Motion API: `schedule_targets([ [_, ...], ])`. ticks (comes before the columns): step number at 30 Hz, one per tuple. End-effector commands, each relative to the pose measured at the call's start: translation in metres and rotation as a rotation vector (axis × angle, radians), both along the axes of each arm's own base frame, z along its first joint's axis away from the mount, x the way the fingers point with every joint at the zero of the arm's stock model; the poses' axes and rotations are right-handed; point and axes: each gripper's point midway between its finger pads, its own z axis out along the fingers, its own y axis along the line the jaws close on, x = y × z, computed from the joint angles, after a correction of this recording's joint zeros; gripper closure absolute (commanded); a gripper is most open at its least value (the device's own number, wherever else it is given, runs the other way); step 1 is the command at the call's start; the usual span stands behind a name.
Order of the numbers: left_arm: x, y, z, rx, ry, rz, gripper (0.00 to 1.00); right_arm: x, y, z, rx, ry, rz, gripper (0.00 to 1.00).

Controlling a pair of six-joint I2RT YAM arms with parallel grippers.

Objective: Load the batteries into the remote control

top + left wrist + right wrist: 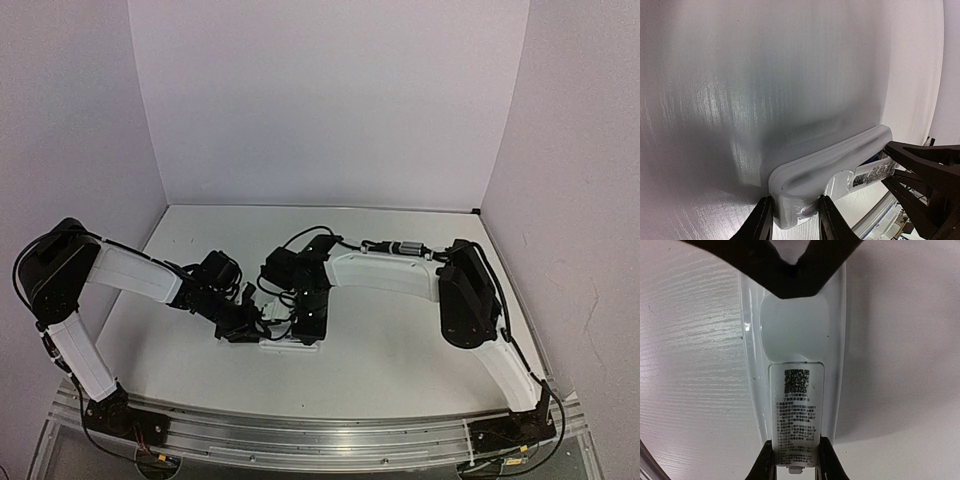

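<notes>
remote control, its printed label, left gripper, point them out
remote control (795, 325), right wrist view, bare white back
printed label (797, 410), right wrist view, middle of its text
left gripper (796, 210), left wrist view, midway between fingertips

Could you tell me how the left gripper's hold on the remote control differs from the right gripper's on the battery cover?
The left gripper clamps the plain rounded end of the remote control, while the right gripper clamps the battery cover bearing the printed label. In the top view the left gripper reaches in from the left and the right gripper from the right. Both set their fingers against the long sides of what they hold.
</notes>
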Motion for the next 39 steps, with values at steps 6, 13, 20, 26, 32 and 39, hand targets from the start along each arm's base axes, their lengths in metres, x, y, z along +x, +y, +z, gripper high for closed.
schedule_targets([
  [6,-0.002,-0.046,0.040,-0.216,-0.095,-0.128,0.70,-0.017,0.063,0.005,0.216,0.097,0.005,1.00],
  [13,-0.003,-0.046,0.041,-0.222,-0.096,-0.122,0.70,-0.026,0.070,0.001,0.235,0.153,0.003,1.00],
  [20,-0.003,-0.040,0.034,-0.181,-0.081,-0.092,0.71,-0.020,0.056,-0.009,0.177,0.108,-0.017,0.91],
  [26,-0.004,-0.036,0.028,-0.160,-0.071,-0.074,0.70,-0.022,0.046,-0.012,0.148,0.105,-0.025,0.80],
  [32,-0.003,-0.034,0.027,-0.147,-0.075,-0.069,0.70,-0.020,0.042,-0.010,0.138,0.086,-0.029,0.69],
  [39,-0.003,-0.032,0.027,-0.137,-0.077,-0.060,0.70,-0.021,0.042,-0.006,0.143,0.087,-0.027,0.59],
])
